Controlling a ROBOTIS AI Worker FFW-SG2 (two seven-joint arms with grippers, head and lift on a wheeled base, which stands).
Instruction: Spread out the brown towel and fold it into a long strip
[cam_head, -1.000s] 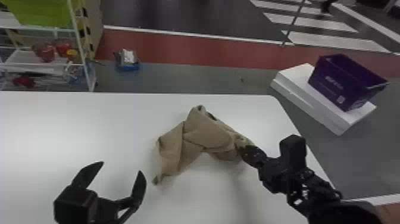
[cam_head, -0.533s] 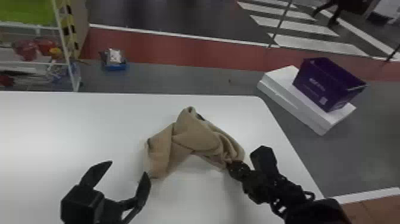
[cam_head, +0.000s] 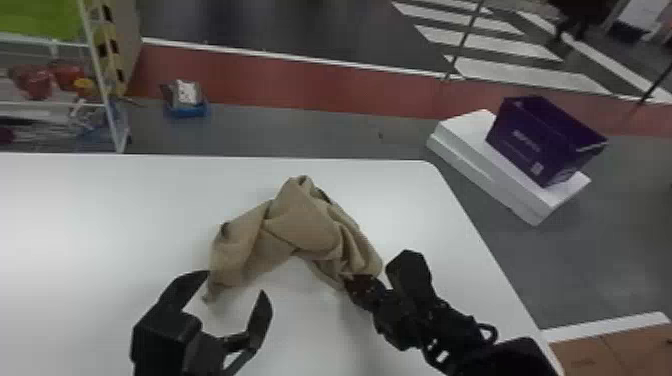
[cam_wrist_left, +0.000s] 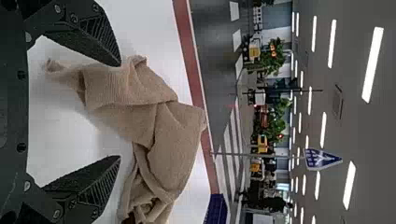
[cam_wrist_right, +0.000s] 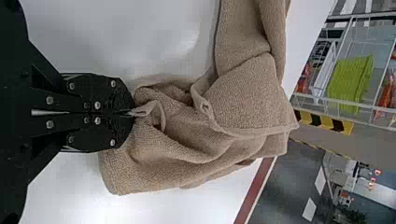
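At the near left of the crumpled brown cloth towel (cam_head: 300, 227), the black two-fingered left gripper (cam_head: 235, 282) stands wide and empty; the towel lies bunched on the smooth white table (cam_head: 100, 225); at its near right end the black two-fingered right gripper (cam_wrist_right: 133, 112) is closed on a small pinch of cloth; so thin a grip could slip if pulled hard, and grabbing several layers on the left would trap folds; half a second ago the towel's left tip lay by the left gripper's inner finger, now by its outer one.

Tally: one brown towel (cam_head: 300, 225), one counter (cam_head: 100, 210); grippers, two: one left gripper (cam_head: 235, 284), one right gripper (cam_head: 352, 283). One purple bin (cam_head: 542, 142); one triangular sign (cam_wrist_left: 321, 158).
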